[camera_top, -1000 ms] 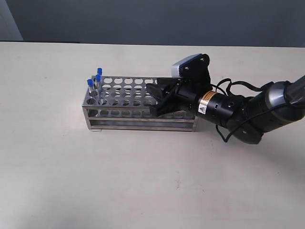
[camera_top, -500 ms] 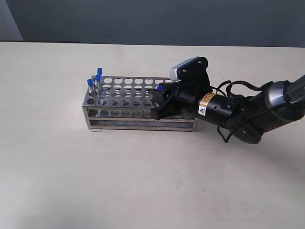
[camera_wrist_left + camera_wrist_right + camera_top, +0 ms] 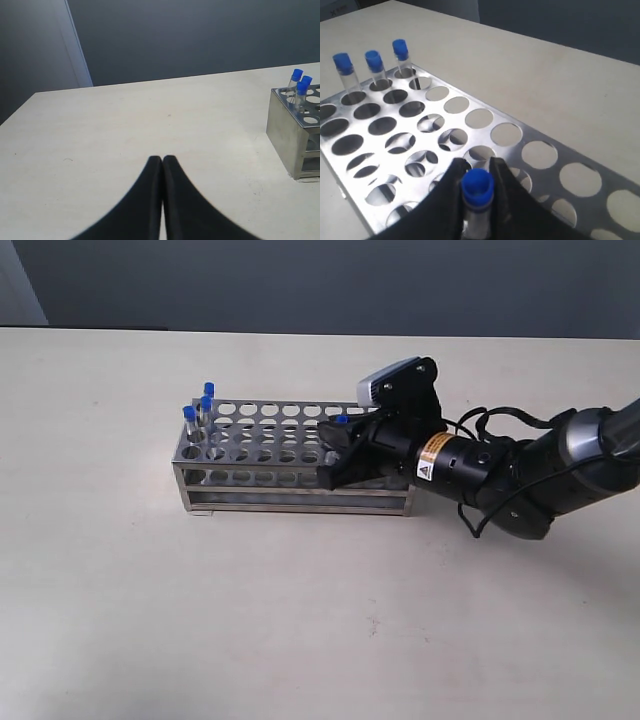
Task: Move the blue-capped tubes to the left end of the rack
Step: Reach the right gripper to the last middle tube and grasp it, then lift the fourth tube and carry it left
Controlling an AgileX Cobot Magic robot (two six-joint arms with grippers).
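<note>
The shiny metal rack [image 3: 270, 455] stands mid-table. Three blue-capped tubes [image 3: 200, 405] stand in holes at its left end, also seen as three tubes [image 3: 372, 62] in the right wrist view and as tubes [image 3: 299, 86] in the left wrist view. My right gripper [image 3: 477, 167] is shut on the fourth blue-capped tube [image 3: 478, 189], holding it over the rack's right half; its cap [image 3: 341, 420] shows above the black fingers. My left gripper [image 3: 162, 159] is shut and empty over bare table, well left of the rack [image 3: 295, 135]; it is out of the exterior view.
The right arm [image 3: 520, 475] stretches in from the right edge, with its wrist camera [image 3: 392, 378] above the rack's right end. Many rack holes [image 3: 480, 117] stand empty. A dark wall [image 3: 320, 280] runs behind the table's far edge.
The right gripper closed around the fourth tube, and its blue cap now shows above the fingers. The gripper shifted slightly right. The three tubes at the left end stayed put.
</note>
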